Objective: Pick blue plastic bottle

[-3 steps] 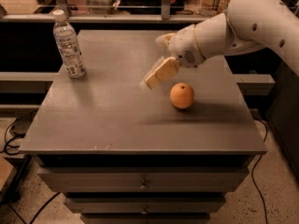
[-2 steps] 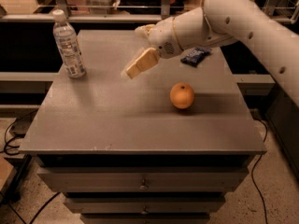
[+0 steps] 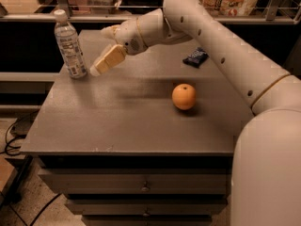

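The gripper (image 3: 99,51) now hangs over the far left part of the counter (image 3: 117,126), and the blue plastic bottle (image 3: 70,46) stands upright just beside the tip of the lower of its fingers (image 3: 109,60), on their outer left side. The bottle does not look touched, though the gap is too slim to be sure. The fingers are spread, one tan pad low and angled down toward the counter, the other higher up near the wrist, with nothing between them.

Against the view from a second ago, the arm (image 3: 211,36) has swung across the counter. Back then the fingers hovered just above and behind the orange (image 3: 184,96), well apart from the bottle. A little later they were roughly midway. Now the orange lies well apart from the fingers, off to their right and nearer the counter's front edge, and the dark snack wrapper (image 3: 195,57) shows behind the arm, also far from them. Bottle and orange sit where they were.

This reads as the reach nearly done. The bottle is not yet between the fingers, so a short further advance to straddle it seems needed before any squeeze.
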Controlling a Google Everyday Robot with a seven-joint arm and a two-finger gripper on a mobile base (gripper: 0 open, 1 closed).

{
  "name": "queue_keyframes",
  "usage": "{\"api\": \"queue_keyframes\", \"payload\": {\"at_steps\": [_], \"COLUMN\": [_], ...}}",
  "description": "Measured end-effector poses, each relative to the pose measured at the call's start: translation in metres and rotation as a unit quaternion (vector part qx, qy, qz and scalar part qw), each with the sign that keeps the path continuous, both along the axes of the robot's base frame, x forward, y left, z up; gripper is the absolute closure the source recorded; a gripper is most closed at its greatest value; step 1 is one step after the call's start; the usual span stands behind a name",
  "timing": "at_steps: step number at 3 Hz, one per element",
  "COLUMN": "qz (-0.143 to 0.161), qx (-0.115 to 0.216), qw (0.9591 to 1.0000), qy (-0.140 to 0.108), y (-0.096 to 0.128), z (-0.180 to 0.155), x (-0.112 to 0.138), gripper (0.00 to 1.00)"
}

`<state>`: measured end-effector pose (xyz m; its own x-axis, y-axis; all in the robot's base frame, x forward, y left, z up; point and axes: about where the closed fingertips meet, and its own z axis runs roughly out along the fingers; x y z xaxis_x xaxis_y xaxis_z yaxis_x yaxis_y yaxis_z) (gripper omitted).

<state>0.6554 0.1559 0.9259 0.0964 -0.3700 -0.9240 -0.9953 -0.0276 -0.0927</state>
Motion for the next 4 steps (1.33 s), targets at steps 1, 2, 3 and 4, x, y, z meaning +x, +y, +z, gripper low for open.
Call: {"api": "queue_keyframes", "payload": {"at_steps": [1,2,3,4], "qz": [0.033,0.051,0.049,0.048], "qx": [0.014,0.02,0.029,0.035], "qw": [0.9993,0.9984,0.9983,0.9982], "qy": [0.013,0.017,0.016,0.012], "y": [0.044,0.071,0.085,0.094], "z": [-0.006,-0.008,-0.002,0.001], "x": [0.008,0.009,0.006,0.003], "gripper": [0.0,0.0,0.0,0.17]}}
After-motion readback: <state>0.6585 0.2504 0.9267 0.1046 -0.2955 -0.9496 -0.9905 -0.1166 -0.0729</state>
